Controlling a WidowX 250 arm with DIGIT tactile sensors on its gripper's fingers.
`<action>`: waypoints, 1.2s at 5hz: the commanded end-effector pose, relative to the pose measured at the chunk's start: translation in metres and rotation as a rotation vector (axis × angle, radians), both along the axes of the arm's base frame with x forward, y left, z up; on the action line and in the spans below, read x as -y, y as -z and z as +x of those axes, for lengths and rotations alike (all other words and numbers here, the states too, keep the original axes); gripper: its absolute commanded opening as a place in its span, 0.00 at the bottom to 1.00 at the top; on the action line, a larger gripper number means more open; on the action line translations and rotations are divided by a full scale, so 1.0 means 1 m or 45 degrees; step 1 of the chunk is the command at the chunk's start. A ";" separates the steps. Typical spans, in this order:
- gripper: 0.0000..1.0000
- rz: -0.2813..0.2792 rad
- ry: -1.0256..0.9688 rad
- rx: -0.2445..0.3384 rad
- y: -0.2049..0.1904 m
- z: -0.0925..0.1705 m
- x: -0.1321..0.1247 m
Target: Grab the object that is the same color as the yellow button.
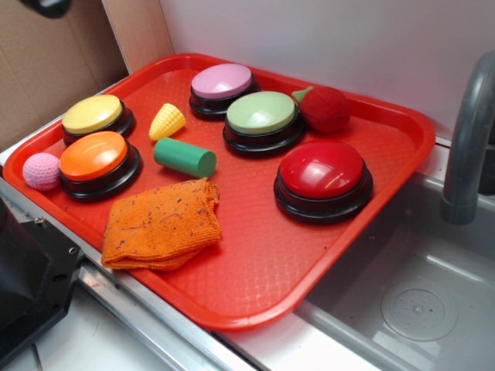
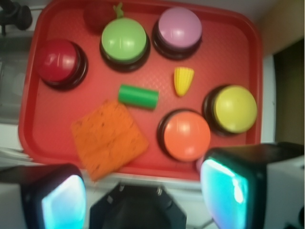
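We note the gripper (image 2: pixel 143 195) spread open, holding nothing, above the red tray (image 2: pixel 209 62). Yellow corn (image 2: pixel 183 80) lies beside the yellow button (image 2: pixel 234 109).

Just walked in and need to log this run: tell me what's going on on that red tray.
Nothing is being handled yet. The gripper hangs open above the near edge of the red tray, holding nothing. The target, a small yellow toy corn, lies untouched between the yellow button and the green button, just behind the green cylinder. An orange cloth and the other buttons sit undisturbed.
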State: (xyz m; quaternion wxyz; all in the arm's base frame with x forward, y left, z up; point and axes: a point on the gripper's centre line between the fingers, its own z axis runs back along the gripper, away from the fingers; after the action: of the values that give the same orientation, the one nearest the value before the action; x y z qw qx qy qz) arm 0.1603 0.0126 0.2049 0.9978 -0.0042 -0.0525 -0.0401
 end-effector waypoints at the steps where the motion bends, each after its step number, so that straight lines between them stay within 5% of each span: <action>1: 1.00 0.047 -0.040 0.082 0.050 0.050 -0.043; 2: 1.00 0.000 -0.018 0.135 0.084 0.072 -0.057; 6: 1.00 -0.012 0.037 0.077 0.159 0.098 -0.066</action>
State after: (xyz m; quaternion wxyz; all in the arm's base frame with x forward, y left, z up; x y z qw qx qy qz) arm 0.2537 0.0775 0.0390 0.9963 -0.0158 -0.0682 -0.0496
